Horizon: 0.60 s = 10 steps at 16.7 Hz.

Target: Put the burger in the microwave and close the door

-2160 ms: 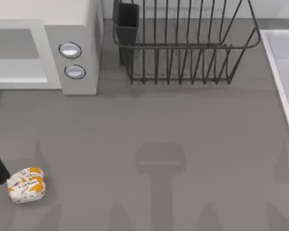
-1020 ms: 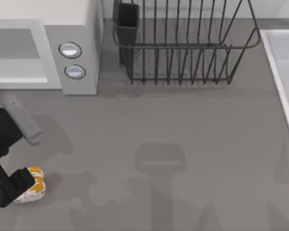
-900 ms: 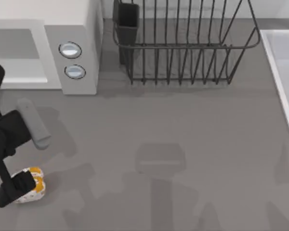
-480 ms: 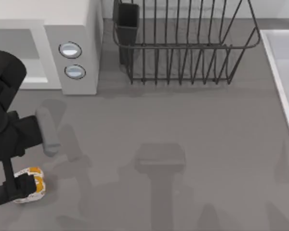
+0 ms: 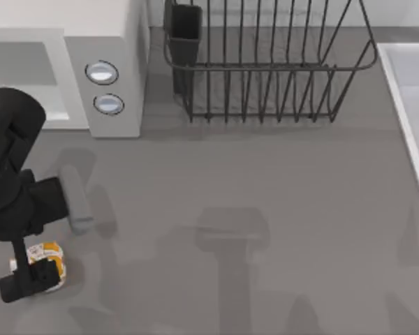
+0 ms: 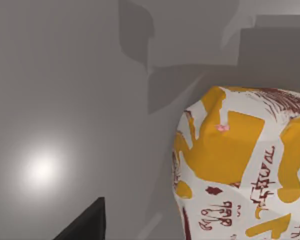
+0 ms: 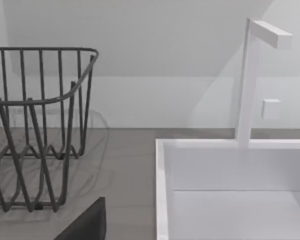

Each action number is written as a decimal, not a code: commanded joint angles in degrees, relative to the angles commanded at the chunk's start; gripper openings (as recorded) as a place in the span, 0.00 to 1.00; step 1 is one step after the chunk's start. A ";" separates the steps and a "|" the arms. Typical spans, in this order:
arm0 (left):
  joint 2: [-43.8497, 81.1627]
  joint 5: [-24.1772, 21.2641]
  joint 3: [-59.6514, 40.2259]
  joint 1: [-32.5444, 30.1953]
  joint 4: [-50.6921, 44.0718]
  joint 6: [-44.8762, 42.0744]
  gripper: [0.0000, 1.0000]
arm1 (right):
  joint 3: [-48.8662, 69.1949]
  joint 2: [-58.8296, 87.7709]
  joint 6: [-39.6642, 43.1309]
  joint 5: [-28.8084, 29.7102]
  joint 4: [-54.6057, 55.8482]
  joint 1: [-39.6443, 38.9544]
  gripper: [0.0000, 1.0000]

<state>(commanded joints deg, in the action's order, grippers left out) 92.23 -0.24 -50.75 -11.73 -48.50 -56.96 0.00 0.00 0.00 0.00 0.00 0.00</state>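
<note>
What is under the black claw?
The burger in its white and orange wrapper sits on the grey table, under the left claw. The claw covers part of it, so its near side is hidden.

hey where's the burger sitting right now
In the top view the burger sits on the table's near left corner, well in front of the microwave, with the left gripper right over it.

Matte black left arm (image 5: 14,181) with a grey cylindrical wrist piece (image 5: 77,199)
</note>
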 joint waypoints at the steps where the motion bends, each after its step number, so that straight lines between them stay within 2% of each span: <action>1: 1.18 0.00 1.09 0.00 2.25 -0.02 1.00 | 0.00 0.00 0.00 0.00 0.00 0.00 1.00; 6: 6.60 -0.01 6.30 -0.04 13.08 -0.06 1.00 | 0.00 0.00 0.00 0.00 0.00 0.00 1.00; 10: 7.43 -0.01 6.99 -0.06 14.33 -0.12 1.00 | 0.00 0.00 0.00 0.00 0.00 0.00 1.00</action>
<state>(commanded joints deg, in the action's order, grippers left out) 99.66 -0.25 -43.76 -11.80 -34.17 -57.07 0.00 0.00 0.00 0.00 0.00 0.00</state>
